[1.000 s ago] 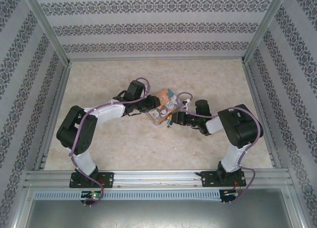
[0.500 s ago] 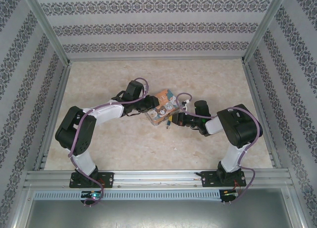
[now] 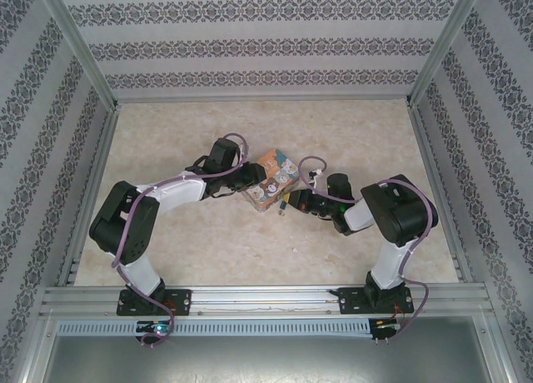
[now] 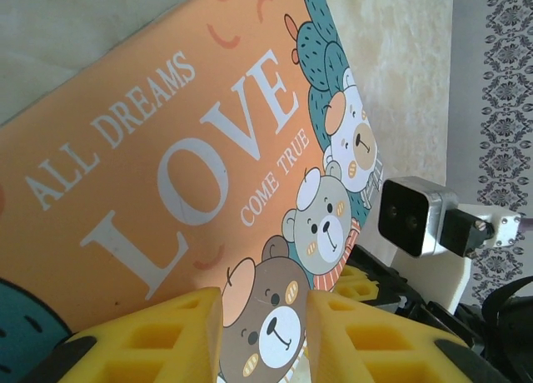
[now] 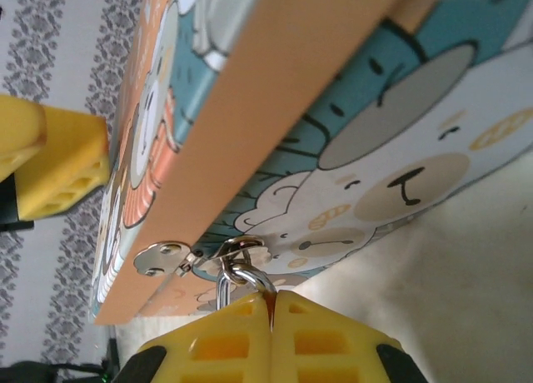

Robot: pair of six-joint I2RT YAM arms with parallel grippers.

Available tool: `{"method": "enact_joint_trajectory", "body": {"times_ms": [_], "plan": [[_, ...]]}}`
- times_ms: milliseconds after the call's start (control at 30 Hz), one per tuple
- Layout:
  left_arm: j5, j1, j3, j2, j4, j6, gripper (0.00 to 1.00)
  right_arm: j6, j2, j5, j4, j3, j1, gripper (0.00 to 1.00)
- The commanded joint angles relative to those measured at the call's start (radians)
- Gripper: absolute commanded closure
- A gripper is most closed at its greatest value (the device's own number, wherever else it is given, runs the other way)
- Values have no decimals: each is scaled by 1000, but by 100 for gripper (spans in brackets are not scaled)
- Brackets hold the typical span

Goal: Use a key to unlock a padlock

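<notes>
At the centre of the table (image 3: 166,241), well apart from all four edges, the bear-print tin (image 3: 272,177) stands tilted between the two arms. The left gripper (image 3: 248,183) meets the tin's left end. In the left wrist view its yellow pads (image 4: 158,337) flank a corner of the tin and appear to clamp it. The right gripper (image 5: 272,329), at the tin's near-right side, has its pads pressed together on something thin at the padlock (image 5: 240,275), likely the key. The padlock's body is hidden behind the pads, and its silver shackle is threaded through the tin's hasp (image 5: 162,256). The key cannot be made out, though a dark sliver in the seam between the right pads may be it. By this reading the key seems to be in the lock already but the shackle looks closed, so release remains.
</notes>
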Motion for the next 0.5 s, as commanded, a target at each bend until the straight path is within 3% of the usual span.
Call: {"method": "enact_joint_trajectory", "body": {"times_ms": [0,467], "plan": [[14,6,-45,-1,-38,-27,68,137,31,78,182,-15,21,100],[19,6,-53,-6,-27,-27,68,326,87,242,314,-29,78,100]]}}
